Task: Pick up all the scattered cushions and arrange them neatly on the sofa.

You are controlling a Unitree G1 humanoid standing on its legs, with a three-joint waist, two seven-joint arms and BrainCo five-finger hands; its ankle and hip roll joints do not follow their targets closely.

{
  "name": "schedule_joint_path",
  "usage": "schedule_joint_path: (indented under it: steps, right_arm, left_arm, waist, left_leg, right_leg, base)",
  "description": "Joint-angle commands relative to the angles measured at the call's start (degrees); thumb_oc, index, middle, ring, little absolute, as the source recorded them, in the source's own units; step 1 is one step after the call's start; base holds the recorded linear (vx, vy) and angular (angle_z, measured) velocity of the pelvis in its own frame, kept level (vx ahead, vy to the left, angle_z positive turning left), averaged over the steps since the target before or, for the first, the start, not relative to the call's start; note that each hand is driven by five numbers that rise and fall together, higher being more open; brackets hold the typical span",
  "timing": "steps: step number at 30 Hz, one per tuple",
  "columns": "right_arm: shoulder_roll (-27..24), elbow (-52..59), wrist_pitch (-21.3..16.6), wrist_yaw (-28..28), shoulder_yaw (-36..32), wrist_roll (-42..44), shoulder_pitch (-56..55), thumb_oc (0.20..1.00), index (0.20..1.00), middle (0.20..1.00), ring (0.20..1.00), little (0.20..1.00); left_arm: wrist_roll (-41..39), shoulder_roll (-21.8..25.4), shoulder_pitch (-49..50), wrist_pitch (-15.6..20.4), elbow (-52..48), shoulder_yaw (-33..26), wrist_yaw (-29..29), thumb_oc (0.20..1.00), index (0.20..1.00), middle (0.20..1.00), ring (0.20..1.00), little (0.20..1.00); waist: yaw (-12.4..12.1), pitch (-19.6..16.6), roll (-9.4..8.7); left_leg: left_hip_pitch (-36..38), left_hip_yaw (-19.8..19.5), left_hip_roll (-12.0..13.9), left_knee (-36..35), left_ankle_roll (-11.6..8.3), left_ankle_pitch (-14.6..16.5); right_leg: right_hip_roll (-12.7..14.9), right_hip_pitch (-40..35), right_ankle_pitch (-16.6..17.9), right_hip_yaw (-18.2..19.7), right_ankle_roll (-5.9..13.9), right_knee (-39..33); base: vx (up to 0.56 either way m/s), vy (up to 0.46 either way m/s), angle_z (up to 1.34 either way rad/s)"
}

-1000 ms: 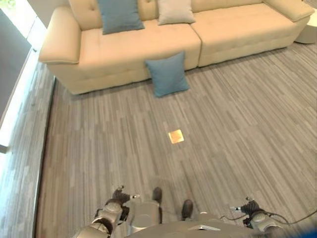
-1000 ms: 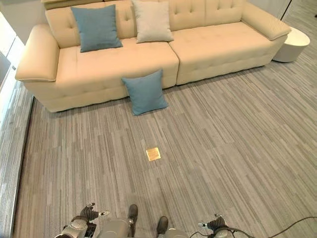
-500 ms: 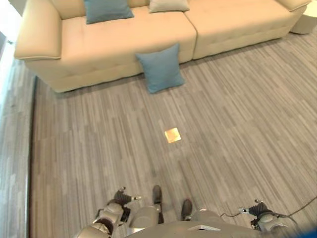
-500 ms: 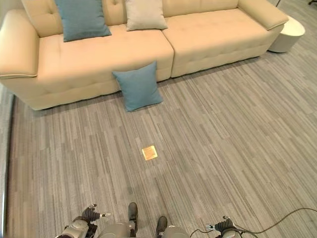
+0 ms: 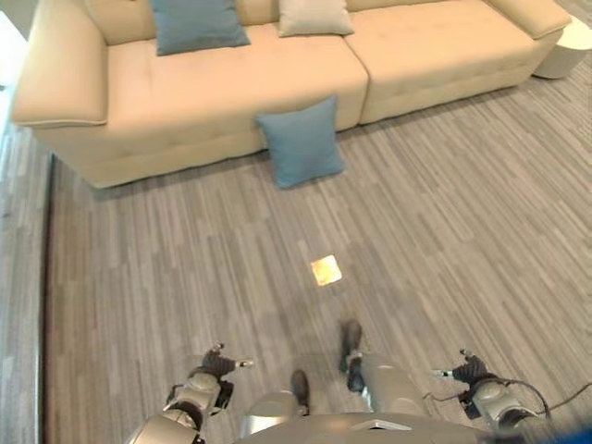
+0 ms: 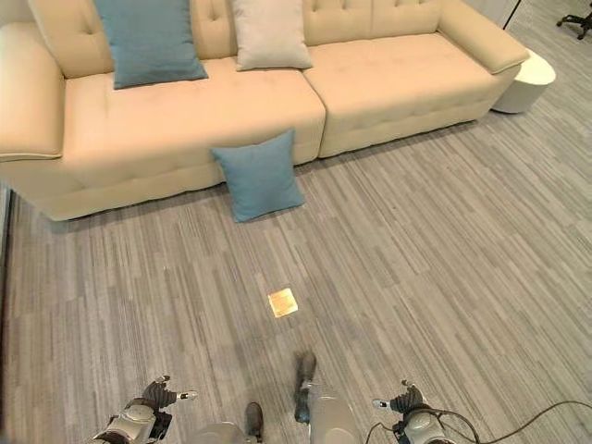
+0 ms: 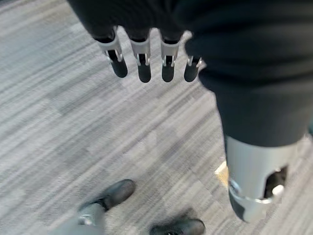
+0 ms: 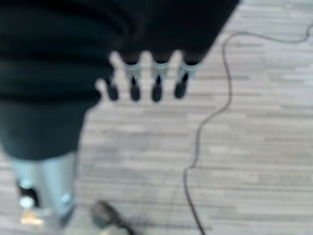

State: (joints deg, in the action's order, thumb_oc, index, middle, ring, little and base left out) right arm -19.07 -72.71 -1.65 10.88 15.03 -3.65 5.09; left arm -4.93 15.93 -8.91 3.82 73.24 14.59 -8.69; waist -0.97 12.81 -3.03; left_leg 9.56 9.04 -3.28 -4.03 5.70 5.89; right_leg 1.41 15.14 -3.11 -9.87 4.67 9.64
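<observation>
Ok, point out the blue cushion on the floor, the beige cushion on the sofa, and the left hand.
Floor cushion (image 6: 260,175): right eye view, middle of its face.
Beige cushion (image 6: 270,33): right eye view, middle of its front.
Left hand (image 7: 142,66): left wrist view, on one finger.

Your left hand hangs low at your left side, fingers relaxed and holding nothing. Your right hand hangs low at your right side, its fingers loose too, thumb apart, nothing in it.
</observation>
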Motion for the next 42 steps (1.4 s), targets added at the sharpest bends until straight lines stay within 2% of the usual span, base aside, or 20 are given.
schedule_joint_path:
  steps: [1, 2, 3, 4, 7, 10, 12, 13, 14, 15, 20, 21, 22, 24, 27, 30, 31, 34, 38, 42]
  right_arm:
    - [-2.97, -2.04, -0.37, 0.36, 1.55, -0.45, -1.06, 1.000, 1.000, 1.000, 1.000, 1.000]
    - [-2.97, -2.05, -0.38, 0.36, 1.55, -0.45, -1.06, 1.000, 1.000, 1.000, 1.000, 1.000]
    - [-2.40, -2.08, -0.75, 0.25, 1.48, 0.41, -1.35, 1.000, 1.000, 1.000, 1.000, 1.000]
    - [-2.23, -2.05, -0.71, 0.38, 1.60, 0.99, -1.21, 1.000, 1.000, 1.000, 1.000, 1.000]
    - [-1.32, -2.34, -0.62, 0.69, 2.17, 2.58, -0.89, 1.000, 1.000, 1.000, 1.000, 1.000]
    - [-0.73, -2.14, -0.60, 1.03, 2.17, 3.42, -1.16, 1.000, 1.000, 1.000, 1.000, 1.000]
    - [-0.82, -2.15, -0.70, 1.09, 2.06, 3.56, -1.36, 1.000, 1.000, 1.000, 1.000, 1.000]
    - [-1.08, -1.83, -0.90, 1.33, 2.01, 3.89, -1.25, 1.000, 1.000, 1.000, 1.000, 1.000]
    - [-1.19, -1.91, -0.66, 1.47, 2.04, 3.58, -1.12, 1.000, 1.000, 1.000, 1.000, 1.000]
    - [-1.10, -1.69, -0.71, 1.21, 1.78, 3.59, -1.51, 1.000, 1.000, 1.000, 1.000, 1.000]
    - [-0.23, -1.26, -0.73, 0.83, 1.80, 2.98, -2.22, 1.000, 1.000, 1.000, 1.000, 1.000]
    - [-0.07, -0.95, -0.85, 0.66, 1.96, 2.54, -2.34, 1.000, 1.000, 1.000, 1.000, 1.000]
    - [0.20, -0.32, -0.66, 0.30, 2.05, 2.29, -2.02, 1.000, 1.000, 1.000, 1.000, 1.000]
    - [0.24, 0.38, -0.66, 0.44, 2.27, 1.69, -1.73, 1.000, 1.000, 1.000, 1.000, 1.000]
    - [1.25, 1.94, -1.65, 0.68, 3.79, 1.50, -0.26, 1.000, 1.000, 1.000, 1.000, 1.000]
    - [4.36, 3.64, 1.25, 1.61, 5.61, 0.40, 6.85, 1.000, 1.000, 1.000, 1.000, 1.000]
    - [3.28, 4.75, 0.46, 1.00, 5.78, -0.51, 4.81, 1.000, 1.000, 1.000, 1.000, 1.000]
    - [2.45, 4.48, 0.72, 0.35, 5.70, -0.90, 4.16, 1.000, 1.000, 1.000, 1.000, 1.000]
    - [2.21, 3.95, 0.48, 0.02, 5.73, -0.82, 3.17, 1.000, 1.000, 1.000, 1.000, 1.000]
    - [2.33, 3.55, -0.19, -0.57, 5.37, 0.29, 2.53, 1.000, 1.000, 1.000, 1.000, 1.000]
  left_arm:
    - [1.71, -1.56, -0.27, 1.29, 0.53, -1.01, 0.44, 1.000, 1.000, 1.000, 1.000, 1.000]
    - [1.71, -1.56, -0.26, 1.29, 0.53, -1.00, 0.44, 1.000, 1.000, 1.000, 1.000, 1.000]
    - [1.44, -1.81, -0.74, 1.19, 0.19, -0.44, 0.59, 1.000, 1.000, 1.000, 1.000, 1.000]
    - [1.06, -1.76, -1.14, 1.07, -0.45, -0.10, 0.73, 1.000, 1.000, 1.000, 1.000, 1.000]
    - [-0.44, -2.03, -2.05, 1.15, -1.45, 0.46, 0.63, 1.000, 1.000, 1.000, 1.000, 1.000]
    - [-0.86, -2.52, -2.25, 1.07, -1.44, 1.18, 0.86, 1.000, 1.000, 1.000, 1.000, 1.000]
    - [-0.62, -2.64, -2.17, 0.98, -1.29, 1.40, 0.86, 1.000, 1.000, 1.000, 1.000, 1.000]
    - [-0.45, -2.68, -2.18, 0.91, -1.46, 1.55, 0.68, 1.000, 1.000, 1.000, 1.000, 1.000]
    - [-0.14, -2.66, -2.41, 0.78, -1.16, 1.74, 0.43, 1.000, 1.000, 1.000, 1.000, 1.000]
    - [-0.06, -2.86, -2.21, 0.84, -0.69, 1.65, 0.77, 1.000, 1.000, 1.000, 1.000, 1.000]
    - [0.46, -2.82, -0.75, 0.39, -0.40, 0.95, 0.82, 1.000, 1.000, 1.000, 1.000, 1.000]
    - [0.45, -2.58, -0.45, 0.43, -0.45, 0.51, 0.81, 1.000, 1.000, 1.000, 1.000, 1.000]
    - [0.78, -2.27, -0.13, 0.19, -0.68, 0.22, 0.78, 1.000, 1.000, 1.000, 1.000, 1.000]
    - [1.06, -2.00, -0.02, 0.00, -0.73, 0.02, 0.66, 1.000, 1.000, 1.000, 1.000, 1.000]
    - [1.62, -1.14, 0.53, 0.09, -0.58, 0.22, 0.42, 1.000, 1.000, 1.000, 1.000, 1.000]
    - [0.36, -1.34, 1.11, 0.10, -0.60, 0.46, 0.05, 1.000, 1.000, 1.000, 1.000, 1.000]
    - [0.38, -1.16, 0.72, -0.08, -0.30, -0.36, 0.31, 1.000, 1.000, 1.000, 1.000, 1.000]
    - [0.96, -0.79, 1.31, 0.56, 0.75, -0.99, 0.32, 1.000, 1.000, 1.000, 1.000, 1.000]
    - [1.66, -1.09, 1.60, 0.97, 1.11, -1.29, 0.62, 1.000, 1.000, 1.000, 1.000, 1.000]
    - [1.72, -1.73, 1.71, 1.06, 0.90, -0.67, 1.34, 1.000, 1.000, 1.000, 1.000, 1.000]
  waist:
    - [0.66, 0.01, 1.00]
    - [0.76, -0.01, 1.02]
    - [1.41, 0.39, 0.47]
    - [1.35, 1.03, 0.40]
    - [0.95, 2.14, -0.03]
    - [1.68, 1.75, -1.47]
    - [2.23, 1.34, -1.84]
    - [2.82, 0.70, -1.56]
    - [3.31, 0.49, -1.64]
    - [3.45, -0.23, -1.05]
    - [3.21, -1.70, -0.58]
    - [2.92, -1.79, -0.36]
    - [2.68, -1.33, 0.05]
    - [2.96, -0.41, 0.43]
    - [2.52, -0.08, 0.95]
    - [1.21, 0.01, 2.44]
    - [0.56, -0.38, 2.77]
    - [-0.25, -0.16, 2.82]
    - [-0.20, -0.95, 2.32]
    - [0.40, -2.00, 2.23]
  left_leg:
    - [-2.95, -4.72, -0.20, 10.77, -1.16, 7.47]
    - [-3.11, -4.82, -0.16, 11.07, -1.19, 7.61]
    - [-7.26, -1.81, 2.41, 22.51, -4.13, 4.07]
    - [-11.21, -0.57, 4.72, 31.08, -4.52, 2.22]
    - [-17.29, 0.34, 7.15, 40.02, -3.95, 2.42]
    - [-19.21, 0.28, 4.46, 30.66, -2.79, 6.10]
    - [-19.20, -0.10, 3.05, 25.05, -2.68, 6.07]
    - [-19.67, -1.29, 1.52, 13.83, -3.87, 1.44]
    - [-19.46, -1.32, 1.10, 8.56, -4.62, -1.52]
    - [-16.94, -1.06, 1.25, 3.59, -4.57, -1.91]
    - [-14.13, -2.41, -0.30, 3.83, -2.99, -1.20]
    - [-12.81, -2.35, -0.68, 3.35, -2.35, -0.52]
    - [-10.69, -2.37, -1.50, 3.21, -0.85, 0.78]
    - [-8.60, -1.84, -2.43, 3.50, 0.69, 2.21]
    - [-6.54, -2.23, -3.28, 2.94, 1.37, 3.12]
    - [-4.82, -3.21, -2.70, 3.10, 1.06, 3.85]
    - [-4.03, -2.55, -1.94, 2.98, 0.99, 4.61]
    - [-3.07, -2.56, -1.53, 4.62, 0.47, 5.99]
    - [-1.04, -3.00, -1.74, 6.51, -0.44, 8.09]
    - [-1.87, -3.35, 0.12, 14.78, -3.96, 5.12]
  right_leg:
    - [-3.01, -9.06, 0.53, 4.45, -1.24, -7.28]
    - [-3.02, -9.10, 0.55, 4.34, -1.26, -7.34]
    - [-3.24, -12.02, -0.45, 3.01, -3.32, -8.29]
    - [-3.82, -13.23, -1.15, 2.39, -4.73, -8.61]
    - [-4.79, -16.23, -3.06, 0.92, -6.93, -9.78]
    - [-2.88, -17.77, -3.50, -0.87, -6.18, -11.48]
    - [-2.21, -18.27, -3.52, -1.73, -5.68, -12.30]
    - [-2.18, -18.99, -3.43, -2.68, -5.46, -13.49]
    - [-2.05, -19.73, -3.60, -3.21, -5.29, -14.25]
    - [-2.29, -20.01, -4.17, -3.22, -5.00, -13.85]
    - [-0.80, -19.46, -5.53, -2.49, -3.70, -6.53]
    - [-0.24, -18.78, -6.18, -2.54, -3.01, -3.34]
    - [1.87, -15.12, -5.50, -2.85, -1.78, 7.26]
    - [4.59, -12.08, -2.58, -3.92, -0.51, 16.60]
    - [5.97, -9.27, -1.83, -4.29, -0.70, 22.63]
    - [3.04, -7.45, -4.57, -4.25, -1.31, 17.42]
    - [2.19, -6.63, -5.54, -5.38, -1.44, 10.08]
    - [-0.76, -7.18, -1.49, -3.25, 0.29, -6.01]
    - [-1.99, -9.12, 0.40, -0.82, -0.05, -8.89]
    - [-3.55, -11.93, -1.41, 0.04, -2.52, -7.53]
  base:
    - [0.38, -0.178, 0.33]
    - [0.33, -0.228, 0.69]
    - [0.27, -0.257, 0.86]
    - [0.32, -0.314, 0.87]
    - [0.19, -0.177, 0.29]
    - [0.20, -0.030, 0.37]
    - [0.19, 0.051, 0.45]
    - [0.24, 0.094, 0.49]
    - [0.36, 0.166, 0.51]
    - [0.34, 0.179, 0.40]
    - [0.36, 0.218, -0.15]
    - [0.34, 0.282, -0.23]
    - [0.43, 0.372, -0.30]
    - [0.30, 0.277, -0.31]
    - [0.29, 0.181, 0.16]
    - [0.28, 0.043, 0.01]
    - [0.28, -0.001, 0.15]
    - [0.36, -0.035, -0.10]
    - [0.47, -0.081, 0.11]
    - [0.48, -0.171, 0.35]
